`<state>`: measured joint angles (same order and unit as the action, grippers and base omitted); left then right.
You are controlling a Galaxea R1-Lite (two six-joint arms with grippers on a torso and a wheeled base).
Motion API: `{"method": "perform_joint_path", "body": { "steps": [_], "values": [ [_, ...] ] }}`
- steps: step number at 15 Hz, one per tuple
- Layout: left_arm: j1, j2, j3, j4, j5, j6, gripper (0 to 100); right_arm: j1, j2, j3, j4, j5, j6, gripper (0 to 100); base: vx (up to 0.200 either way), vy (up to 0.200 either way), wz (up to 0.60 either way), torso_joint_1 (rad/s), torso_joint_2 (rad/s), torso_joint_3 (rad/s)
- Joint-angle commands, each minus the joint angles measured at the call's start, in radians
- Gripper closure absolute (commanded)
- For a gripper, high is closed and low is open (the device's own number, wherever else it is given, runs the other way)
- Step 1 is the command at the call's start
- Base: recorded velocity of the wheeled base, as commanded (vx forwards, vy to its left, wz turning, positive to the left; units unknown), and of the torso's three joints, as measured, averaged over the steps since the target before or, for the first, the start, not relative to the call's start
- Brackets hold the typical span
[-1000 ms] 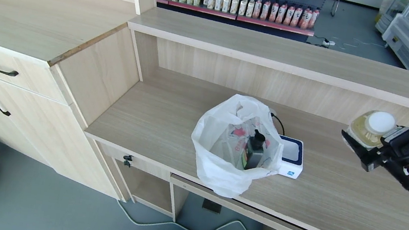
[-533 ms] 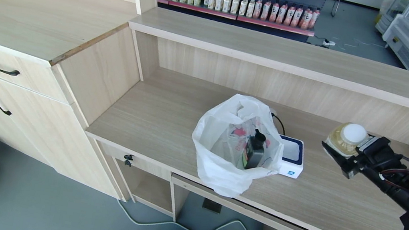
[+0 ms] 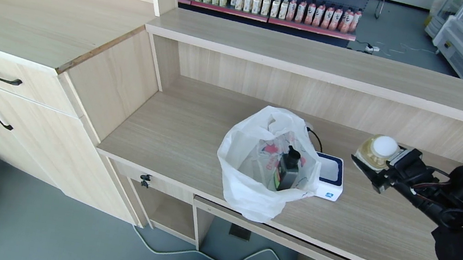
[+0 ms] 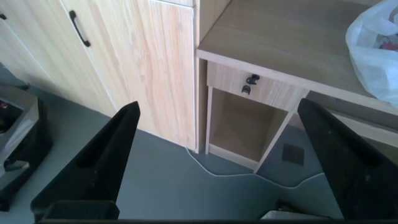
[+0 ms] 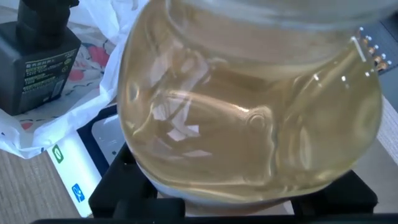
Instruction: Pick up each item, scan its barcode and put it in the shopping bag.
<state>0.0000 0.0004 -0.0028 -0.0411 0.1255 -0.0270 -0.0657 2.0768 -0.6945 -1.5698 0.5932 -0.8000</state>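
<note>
My right gripper (image 3: 375, 163) is shut on a clear bottle of pale yellow liquid (image 3: 374, 152) with a round white cap, held above the counter just right of the scanner (image 3: 329, 176). The bottle (image 5: 249, 106) takes up most of the right wrist view, above the white scanner (image 5: 93, 155) and the bag. The white shopping bag (image 3: 254, 161) stands open mid-counter with a dark bottle (image 3: 287, 170) inside, which also appears in the right wrist view (image 5: 37, 59). My left gripper (image 4: 217, 162) hangs open over the floor left of the counter, with nothing between its fingers.
The wooden counter (image 3: 195, 129) has a raised back ledge and a taller cabinet with drawers (image 3: 13, 88) to the left. A black cable runs behind the scanner. An open cubby under the counter (image 4: 242, 124) faces the grey floor.
My right arm has carried the bottle down and to the left, from near the counter's right end to just beside the scanner. The bag and scanner stayed put.
</note>
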Motion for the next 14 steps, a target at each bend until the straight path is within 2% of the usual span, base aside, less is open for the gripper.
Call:
{"method": "perform_joint_path", "body": {
  "steps": [1, 8, 14],
  "values": [
    [0.0, 0.0, 0.0, 0.0, 0.0, -0.001, 0, 0.014, 0.042, -0.023, -0.001, 0.0, -0.001, 100, 0.0, 0.0, 0.0, 0.0, 0.0, 0.0],
    [0.0, 0.0, 0.0, 0.0, 0.0, -0.001, 0, 0.057, 0.086, -0.1, -0.001, 0.0, 0.004, 100, 0.0, 0.0, 0.0, 0.0, 0.0, 0.0],
    [0.0, 0.0, 0.0, 0.0, 0.0, -0.001, 0, 0.067, 0.111, -0.099, -0.001, 0.0, -0.001, 100, 0.0, 0.0, 0.0, 0.0, 0.0, 0.0]
  ]
}}
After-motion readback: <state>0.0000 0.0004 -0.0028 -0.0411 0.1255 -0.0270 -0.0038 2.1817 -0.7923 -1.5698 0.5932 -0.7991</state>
